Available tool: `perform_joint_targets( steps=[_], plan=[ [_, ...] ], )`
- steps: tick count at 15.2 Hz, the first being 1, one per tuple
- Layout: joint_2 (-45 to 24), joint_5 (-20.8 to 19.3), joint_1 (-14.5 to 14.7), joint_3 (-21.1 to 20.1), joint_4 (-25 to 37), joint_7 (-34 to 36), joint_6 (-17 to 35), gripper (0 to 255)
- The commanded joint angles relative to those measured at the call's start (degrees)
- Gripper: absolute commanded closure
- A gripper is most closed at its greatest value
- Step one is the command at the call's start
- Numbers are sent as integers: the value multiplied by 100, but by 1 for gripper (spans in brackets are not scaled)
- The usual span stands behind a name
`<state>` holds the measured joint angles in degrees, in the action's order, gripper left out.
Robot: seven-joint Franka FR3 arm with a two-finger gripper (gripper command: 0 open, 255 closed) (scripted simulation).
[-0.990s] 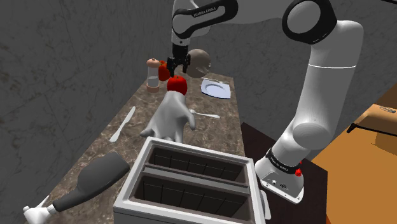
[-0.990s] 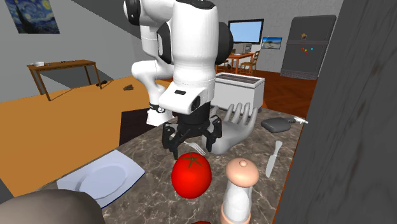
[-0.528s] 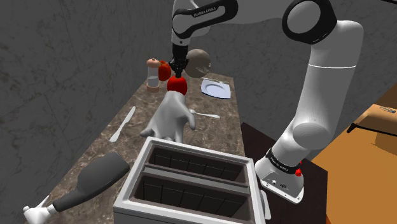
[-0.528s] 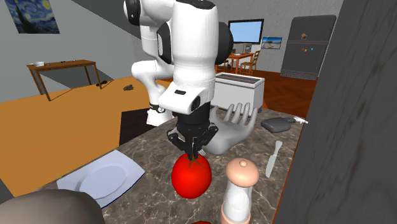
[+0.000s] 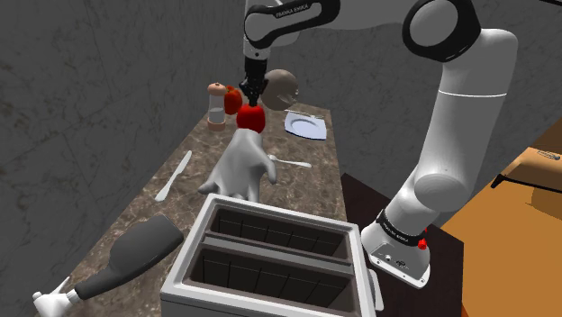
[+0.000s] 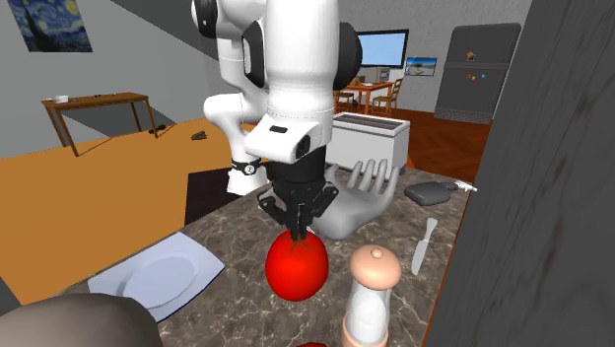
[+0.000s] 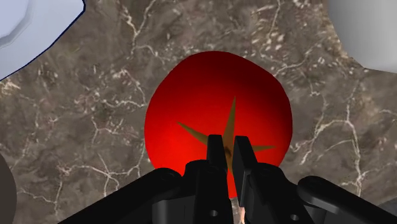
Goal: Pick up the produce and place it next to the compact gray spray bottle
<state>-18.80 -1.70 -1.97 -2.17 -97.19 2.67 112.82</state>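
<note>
Tool: the tool (image 7: 228, 143) points straight down, its two fingers drawn almost together and pinching the brown stem star on top of the tomato (image 7: 210, 108).
Tomato: red and round, directly under the tool (image 6: 298, 235), with its crown at the fingertips; whether the tomato (image 6: 296, 271) rests on the worktop (image 7: 95, 127) or hangs just clear cannot be told.
Change: a second ago the fingers stood spread above the tomato; now they are closed on its top, and the hand sits a little higher than half a second ago.
Close neighbours: a pale plate (image 7: 25, 25) to one side, a white hand-shaped form (image 6: 360, 192) just behind the tomato in the second exterior view, and a shaker (image 6: 370, 296) just beside it.
Farther along: a knife (image 5: 174, 176), then a toaster (image 5: 270, 261).
Spray bottle: dark grey, lying on its side (image 5: 126, 261) at the worktop's end, well apart from the tomato (image 5: 251, 120).
</note>
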Motion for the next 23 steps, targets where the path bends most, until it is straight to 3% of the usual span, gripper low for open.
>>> perform_joint_targets(
  steps=[1,23],
  plan=[
    [25,3,-1,0,113,-6,-137,255],
    [200,19,7,-8,1566,-36,-1764,255]
  ],
)
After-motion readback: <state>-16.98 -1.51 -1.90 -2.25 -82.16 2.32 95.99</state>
